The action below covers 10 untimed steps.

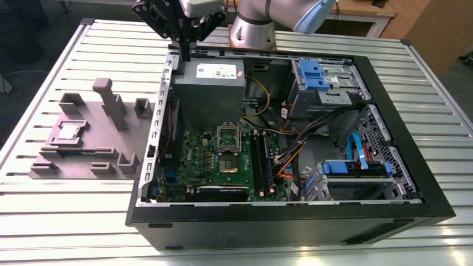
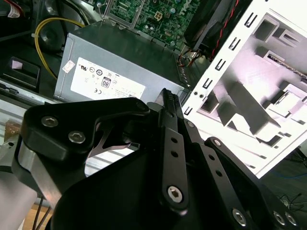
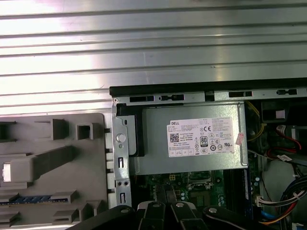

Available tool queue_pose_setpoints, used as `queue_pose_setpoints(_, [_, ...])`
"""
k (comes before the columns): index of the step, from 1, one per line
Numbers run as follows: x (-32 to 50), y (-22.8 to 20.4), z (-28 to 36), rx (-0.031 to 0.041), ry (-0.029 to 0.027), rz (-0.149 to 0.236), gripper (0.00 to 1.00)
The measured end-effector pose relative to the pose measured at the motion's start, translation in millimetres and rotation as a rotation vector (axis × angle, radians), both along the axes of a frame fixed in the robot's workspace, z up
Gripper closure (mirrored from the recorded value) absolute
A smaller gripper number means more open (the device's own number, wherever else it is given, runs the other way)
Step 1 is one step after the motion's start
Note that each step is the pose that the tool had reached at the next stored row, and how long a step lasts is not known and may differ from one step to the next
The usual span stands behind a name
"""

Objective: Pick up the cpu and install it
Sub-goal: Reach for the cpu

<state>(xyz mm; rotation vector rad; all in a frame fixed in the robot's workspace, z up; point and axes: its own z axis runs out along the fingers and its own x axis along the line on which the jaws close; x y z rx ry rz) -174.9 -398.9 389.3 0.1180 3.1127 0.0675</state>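
The cpu (image 1: 70,131) lies flat in a shallow recess of the grey fixture plate (image 1: 83,162), which sits on the slatted worktop (image 1: 66,221) just to the exterior view's left of the open computer case (image 1: 296,224). I judge it light and stiff but easily harmed: a thin chip with a shiny metal top that would be slippery under a flat press, and an underside that should not be scraped or knocked. The place to take it, I think, is across two opposite edges of its pale rim, squarely and gently, keeping it level so that it does not tip or slide out. My jaws are well apart from it, hanging at the far side of the scene over the far-left corner of the case, just above the grey power supply (image 1: 210,88) with its white label. In the exterior view and in the second wrist view the two tips meet in one narrow point, so I take the jaws as clenched together, with nothing between them and touching nothing.
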Motion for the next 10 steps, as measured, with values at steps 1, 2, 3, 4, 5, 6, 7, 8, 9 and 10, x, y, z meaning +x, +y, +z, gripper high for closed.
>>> queue_pose_setpoints(1, [0.0, 0.0, 0.0, -0.0001, 0.0000, 0.000, 0.90])
queue_pose_setpoints(2, [0.0, 0.0, -0.1, 0.0001, -0.0001, 0.000, 0.90])
queue_pose_setpoints(3, [0.0, 0.0, -0.1, 0.0001, 0.0000, 0.000, 0.90])
queue_pose_setpoints(4, [0.0, 0.0, -0.1, 0.0000, 0.0000, 0.000, 0.90])
queue_pose_setpoints(5, [-0.4, 0.0, -0.2, 0.0000, 0.0000, 0.000, 0.90])
queue_pose_setpoints(6, [-0.9, 0.0, -0.6, 0.0001, -0.0001, 0.000, 0.90])
queue_pose_setpoints(7, [-0.9, 0.0, -0.6, 0.0001, -0.0001, 0.000, 0.90])
queue_pose_setpoints(8, [-0.9, 0.0, -0.6, 0.0000, 0.0000, 0.000, 0.90])
queue_pose_setpoints(9, [-1.0, 0.0, -0.7, 0.0001, -0.0001, 0.000, 0.90])
queue_pose_setpoints(10, [-1.0, 0.0, -0.7, 0.0001, 0.0000, 0.000, 0.90])
